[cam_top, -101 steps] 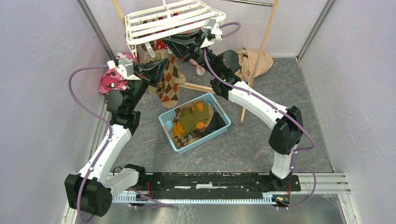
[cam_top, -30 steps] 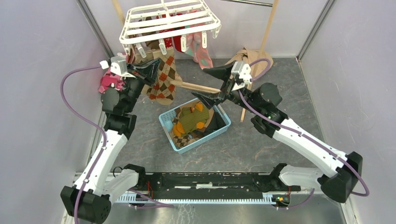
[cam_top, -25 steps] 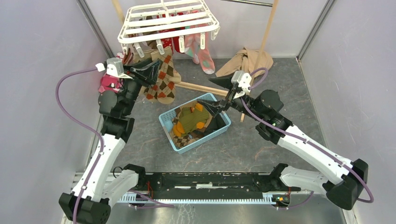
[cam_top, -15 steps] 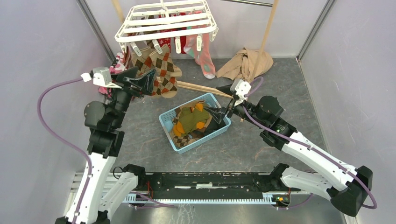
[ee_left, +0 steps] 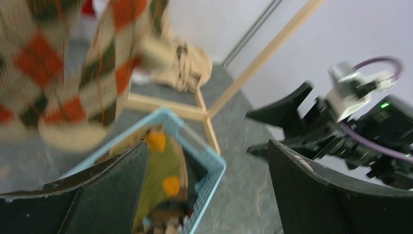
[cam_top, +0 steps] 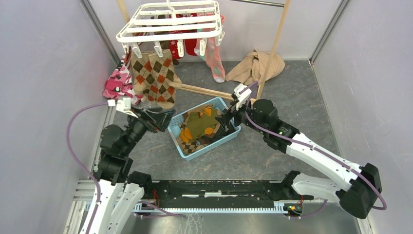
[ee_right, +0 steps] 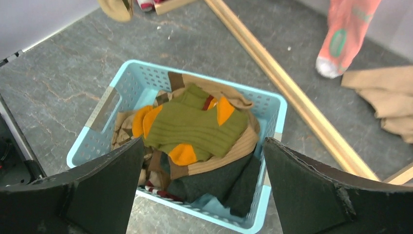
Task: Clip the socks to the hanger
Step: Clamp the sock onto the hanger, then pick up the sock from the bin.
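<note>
The white hanger hangs at the back, with a brown-orange-cream argyle pair of socks clipped at its left and a pink sock at its right. Red socks show between them. More socks lie in a light blue basket, olive green ones with orange heels on top. My left gripper is open and empty at the basket's left side, below the argyle socks. Above the basket's right edge, my right gripper stands open over the olive socks, holding nothing.
A pink camouflage garment lies by the left wall. A beige cloth lies at the back right beside a leaning wooden pole. Another wooden bar lies on the floor behind the basket.
My left gripper has opened, let go of the argyle sock and dropped back toward the basket. The argyle pair now hangs free. My right gripper has come down to the basket's right edge.
</note>
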